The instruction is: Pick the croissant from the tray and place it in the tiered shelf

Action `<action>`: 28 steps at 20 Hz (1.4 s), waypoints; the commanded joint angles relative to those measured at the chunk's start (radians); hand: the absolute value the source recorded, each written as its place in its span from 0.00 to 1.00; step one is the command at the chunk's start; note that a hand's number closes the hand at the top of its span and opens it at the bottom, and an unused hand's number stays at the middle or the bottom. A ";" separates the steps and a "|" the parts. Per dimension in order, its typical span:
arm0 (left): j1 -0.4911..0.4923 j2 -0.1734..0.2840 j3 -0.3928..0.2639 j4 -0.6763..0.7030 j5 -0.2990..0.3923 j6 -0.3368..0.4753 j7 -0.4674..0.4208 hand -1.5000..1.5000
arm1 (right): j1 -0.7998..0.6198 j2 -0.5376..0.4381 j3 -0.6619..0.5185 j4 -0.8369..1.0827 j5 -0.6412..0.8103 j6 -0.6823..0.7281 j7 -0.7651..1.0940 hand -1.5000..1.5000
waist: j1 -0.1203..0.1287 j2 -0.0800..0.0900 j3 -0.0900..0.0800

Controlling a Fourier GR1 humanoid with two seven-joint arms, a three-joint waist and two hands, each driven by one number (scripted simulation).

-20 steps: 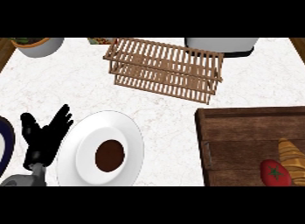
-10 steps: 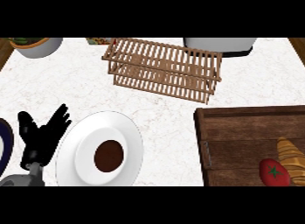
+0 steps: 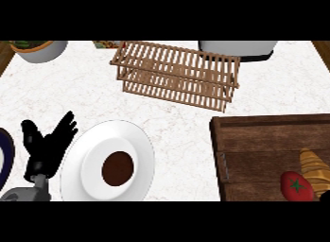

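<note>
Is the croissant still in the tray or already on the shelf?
In the tray: the croissant lies inside the wooden tray beside a tomato; the tiered shelf holds nothing.

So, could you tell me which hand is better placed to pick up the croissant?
The right: the croissant lies in the tray on the robot's right, while the left hand rests open far across the white plate.

The golden croissant (image 3: pixel 319 173) lies in the wooden tray (image 3: pixel 265 142); the slatted tiered shelf (image 3: pixel 176 74) stands apart.
</note>
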 commanded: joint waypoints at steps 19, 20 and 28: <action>-0.005 -0.027 0.093 0.015 -0.037 -0.093 0.038 0.50 | -0.033 0.231 -0.004 0.208 0.384 -0.071 -0.223 0.00 | 0.000 0.003 -0.003; 0.069 -0.022 0.077 -0.114 -0.046 -0.074 0.102 0.50 | 0.018 0.216 -0.031 0.199 0.380 -0.065 -0.267 0.00 | 0.001 0.002 -0.002; -0.016 -0.047 0.084 -0.021 -0.053 -0.071 0.095 0.50 | -0.040 0.129 0.077 0.292 0.389 0.137 -0.434 1.00 | 0.002 0.005 -0.002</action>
